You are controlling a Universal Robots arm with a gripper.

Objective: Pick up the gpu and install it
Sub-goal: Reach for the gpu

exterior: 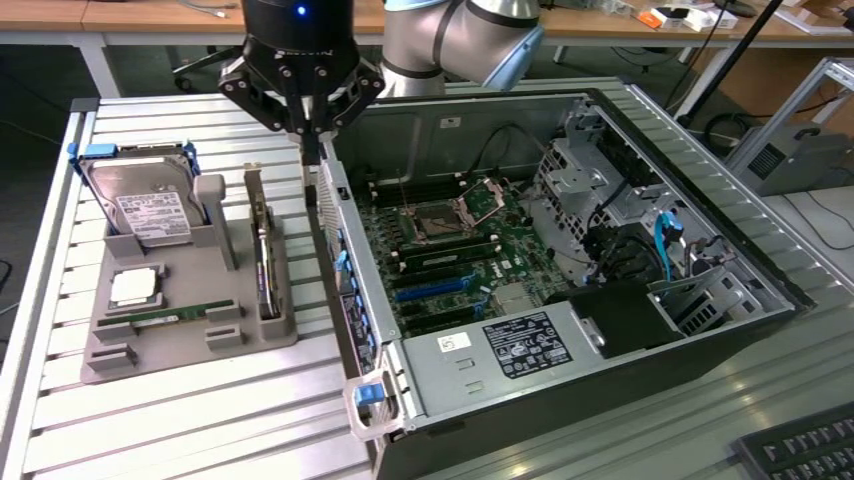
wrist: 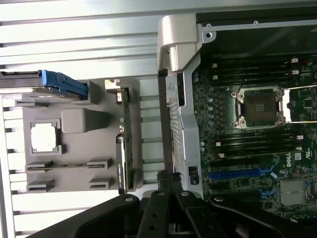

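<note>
**A:** Where is the gpu (exterior: 267, 250) (wrist: 127, 144)?

**B:** Outside the computer case (exterior: 454, 120) (wrist: 181, 124). It stands on its long edge in a slot of the grey tray (exterior: 187, 270) (wrist: 99, 144), which lies on the slatted bench (exterior: 200, 420) (wrist: 74, 39) alongside the case. Of everything in the tray it is nearest the case, and it runs parallel to the case wall. A strip of bare bench lies between them.

**A:** And the fingers (exterior: 310, 140) (wrist: 163, 183)?

**B:** Pressed together, tip against tip, with nothing in them (a plain empty pinch). They point straight down over the rim of the case wall that faces the tray. They are closer to that wall than to the gpu. Whether they touch the rim I cannot tell.

**A:** What else is in the tray?

**B:** All of it is farther from the case than the gpu:
- a hard drive (exterior: 147, 205) with blue handles, propped upright
- a square processor chip (exterior: 134, 287) (wrist: 44, 137), lying flat
- a thin memory stick (exterior: 180, 313) (wrist: 59, 166), set in a low slot

**A:** And inside the case?

**B:** Its side is open. The motherboard (exterior: 441, 260) (wrist: 247, 148) shows, with its processor socket (exterior: 438, 220) (wrist: 260, 106) and blue card slots (exterior: 434, 288) (wrist: 237, 173).
</note>
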